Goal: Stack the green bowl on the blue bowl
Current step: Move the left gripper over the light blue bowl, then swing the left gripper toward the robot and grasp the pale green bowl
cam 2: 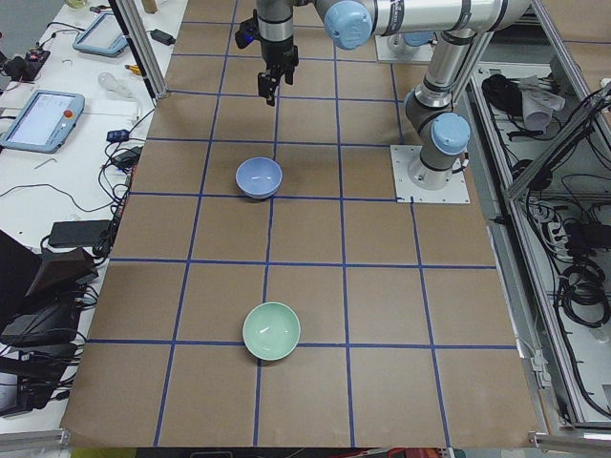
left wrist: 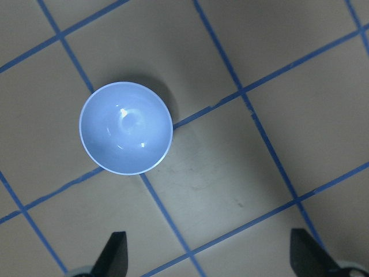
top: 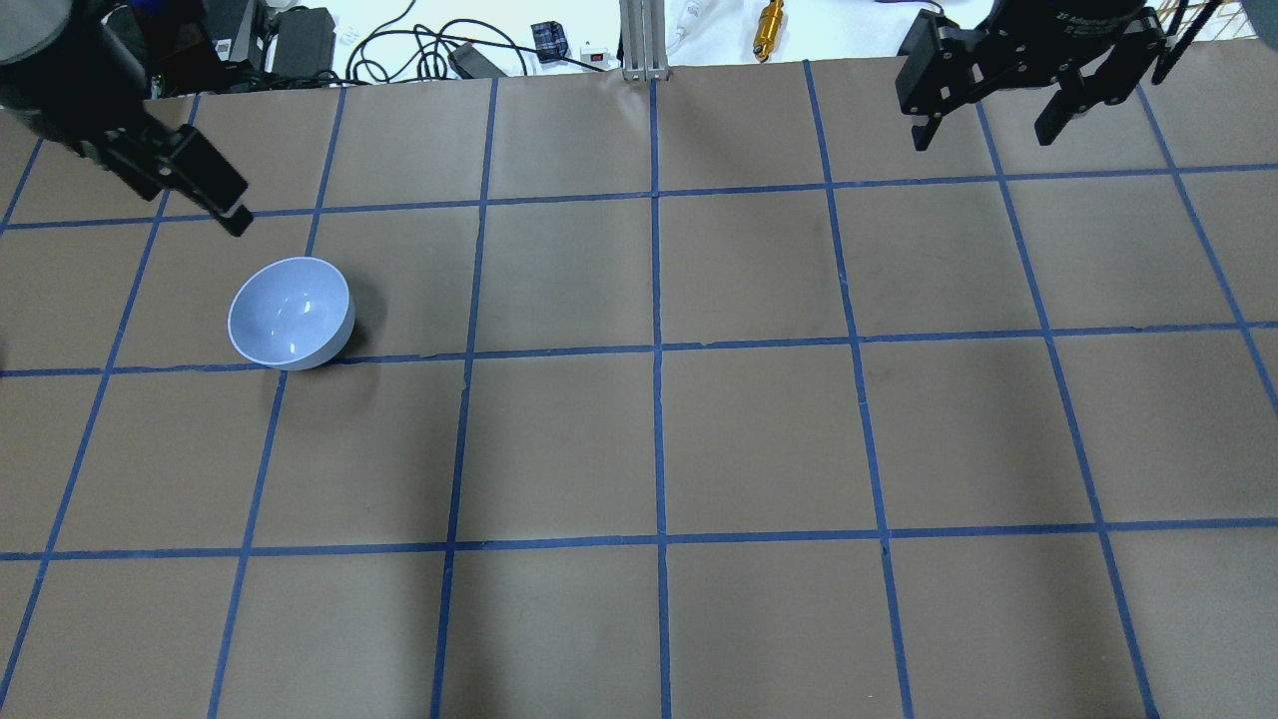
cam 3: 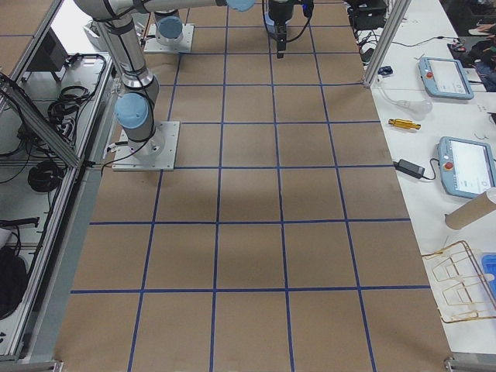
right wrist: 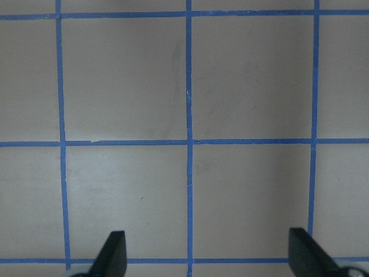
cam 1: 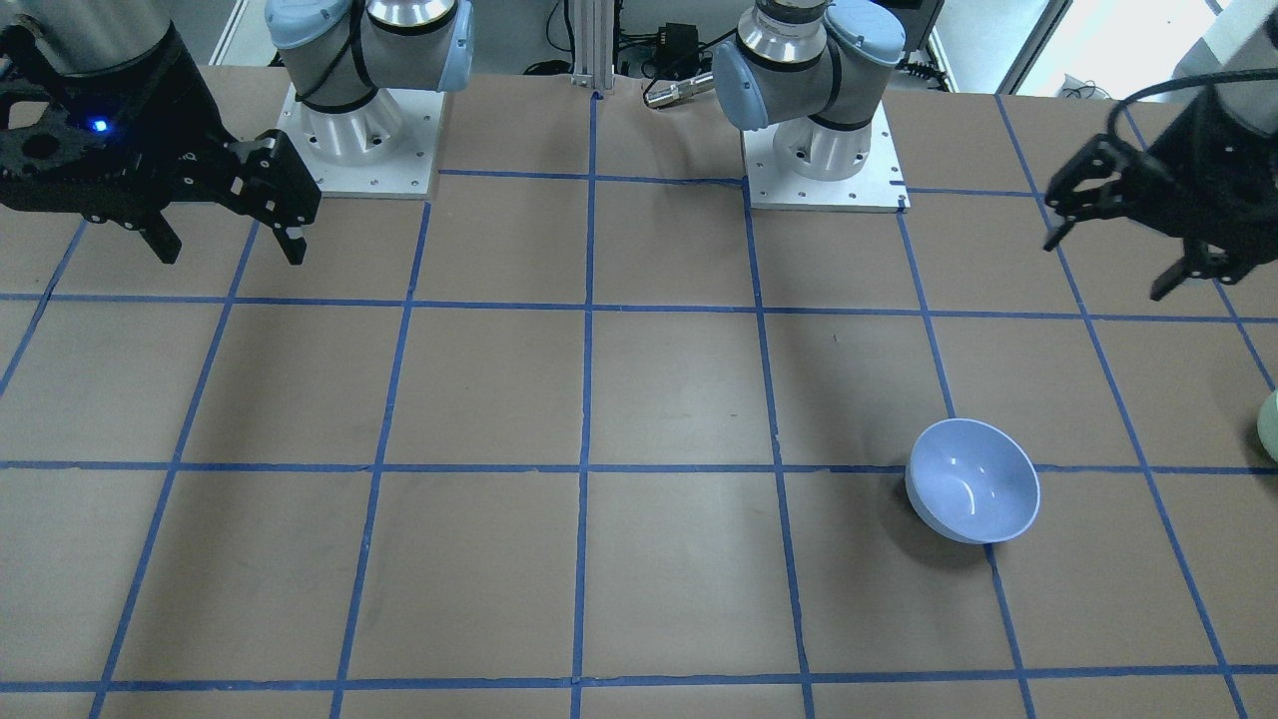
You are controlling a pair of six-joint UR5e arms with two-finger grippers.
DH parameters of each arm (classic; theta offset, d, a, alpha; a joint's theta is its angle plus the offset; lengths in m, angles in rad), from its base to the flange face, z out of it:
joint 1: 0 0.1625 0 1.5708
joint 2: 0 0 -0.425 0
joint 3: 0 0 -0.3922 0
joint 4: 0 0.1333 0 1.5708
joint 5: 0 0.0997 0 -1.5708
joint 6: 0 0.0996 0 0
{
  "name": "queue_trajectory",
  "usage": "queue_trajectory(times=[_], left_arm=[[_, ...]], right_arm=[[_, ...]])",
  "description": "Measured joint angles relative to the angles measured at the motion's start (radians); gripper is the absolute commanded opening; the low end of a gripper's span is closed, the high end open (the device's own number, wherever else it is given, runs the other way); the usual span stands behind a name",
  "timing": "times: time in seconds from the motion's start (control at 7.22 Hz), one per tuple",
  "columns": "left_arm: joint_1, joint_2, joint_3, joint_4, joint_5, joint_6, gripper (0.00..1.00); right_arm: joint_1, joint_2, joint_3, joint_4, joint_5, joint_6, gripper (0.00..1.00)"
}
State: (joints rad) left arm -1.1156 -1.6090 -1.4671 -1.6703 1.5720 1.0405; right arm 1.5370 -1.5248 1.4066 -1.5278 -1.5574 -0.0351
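Observation:
The blue bowl [cam 1: 973, 481] stands upright on the table on my left side; it also shows in the overhead view [top: 291, 313], the exterior left view [cam 2: 259, 177] and the left wrist view [left wrist: 125, 127]. The green bowl [cam 2: 271, 331] stands upright farther toward the table's left end, about two grid squares from the blue bowl. Only a sliver of it [cam 1: 1270, 424] shows in the front-facing view. My left gripper [cam 1: 1103, 270] hangs open and empty above the table beside the blue bowl, its fingertips [left wrist: 115, 254] wide apart. My right gripper [top: 980, 140] hangs open and empty over the far right of the table.
The table is brown with a blue tape grid. The two arm bases [cam 1: 364, 130] [cam 1: 824, 150] stand at the robot's edge. Cables and small devices [top: 419, 45] lie beyond the far edge. Teach pendants [cam 3: 469, 167] rest on a side table.

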Motion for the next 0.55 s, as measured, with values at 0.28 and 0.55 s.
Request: queue_trajectory(times=[0.28,0.55], left_arm=[[0.211,-0.095,-0.005,0.082,0.031,0.412,1.00],[0.359,-0.249,0.006,0.248,0.078,0.794,1.00]], right_arm=[[0.000,0.000,0.000,0.000,-0.001,0.000,1.00],[0.000,-0.001,0.000,0.000,-0.001,0.000,1.00]])
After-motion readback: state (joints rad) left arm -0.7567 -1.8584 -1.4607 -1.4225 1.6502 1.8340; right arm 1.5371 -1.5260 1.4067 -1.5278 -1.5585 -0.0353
